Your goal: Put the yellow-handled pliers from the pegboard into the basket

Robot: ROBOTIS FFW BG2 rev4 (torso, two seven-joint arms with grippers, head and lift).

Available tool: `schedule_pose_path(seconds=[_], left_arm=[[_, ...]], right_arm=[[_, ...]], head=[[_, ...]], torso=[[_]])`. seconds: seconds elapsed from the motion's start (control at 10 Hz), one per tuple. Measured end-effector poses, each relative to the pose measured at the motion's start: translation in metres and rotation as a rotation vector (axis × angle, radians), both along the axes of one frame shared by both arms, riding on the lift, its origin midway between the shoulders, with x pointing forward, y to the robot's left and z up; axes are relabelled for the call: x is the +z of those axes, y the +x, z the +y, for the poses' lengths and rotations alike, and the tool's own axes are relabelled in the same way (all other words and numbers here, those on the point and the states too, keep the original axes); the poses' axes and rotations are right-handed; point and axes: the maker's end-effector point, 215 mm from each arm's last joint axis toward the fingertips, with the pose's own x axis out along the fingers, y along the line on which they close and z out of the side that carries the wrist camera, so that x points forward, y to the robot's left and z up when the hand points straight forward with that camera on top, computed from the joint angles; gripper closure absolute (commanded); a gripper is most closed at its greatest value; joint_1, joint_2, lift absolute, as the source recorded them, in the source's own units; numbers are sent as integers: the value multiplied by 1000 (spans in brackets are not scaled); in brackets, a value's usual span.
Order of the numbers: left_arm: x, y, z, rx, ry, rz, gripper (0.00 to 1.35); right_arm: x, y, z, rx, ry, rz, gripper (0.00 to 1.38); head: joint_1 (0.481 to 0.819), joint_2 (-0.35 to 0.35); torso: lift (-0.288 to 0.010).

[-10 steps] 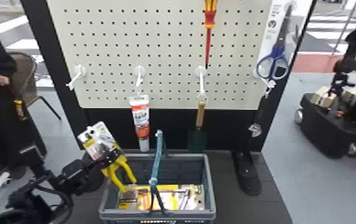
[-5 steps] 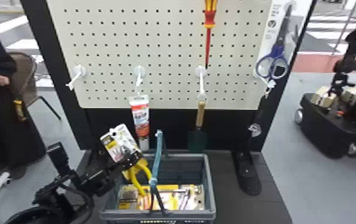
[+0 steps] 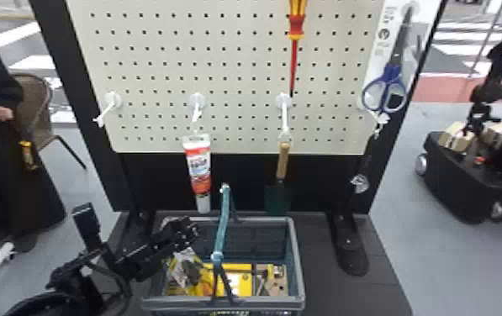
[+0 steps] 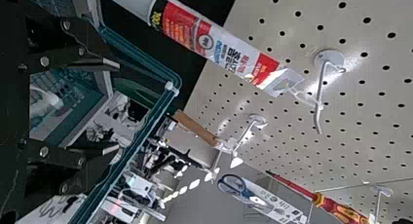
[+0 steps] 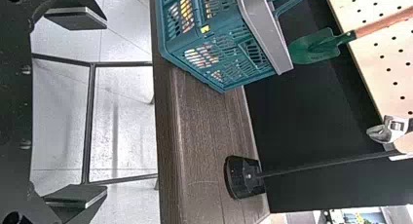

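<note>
Pliers (image 3: 190,271) down in the basket (image 3: 297,260), at its left side by other packs (image 3: 242,286). Left end effector (image 4: 117,105) just above them, spread open, nothing in its grip (a clean release, I'd judge). Right end effector (image 5: 105,107) idle near the desk (image 5: 204,136), wide open, empty. Placing looks done; only backing out remains.

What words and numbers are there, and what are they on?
White-and-red tube: lettering on its label, but I can't read it for sure.
Scissors card: print too small to read.
Yellow packaging in the basket: any print is too small.
So there are no words I can quote.
</note>
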Motion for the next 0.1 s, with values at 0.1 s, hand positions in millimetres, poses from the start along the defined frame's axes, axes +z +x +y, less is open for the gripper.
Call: schedule_pose_path(seconds=[0.1], left_arm=[[3, 2, 5, 6, 6, -10, 211]], right_arm=[[0, 0, 0, 0, 0, 0, 105]], head=[[549, 0]], torso=[[-100]])
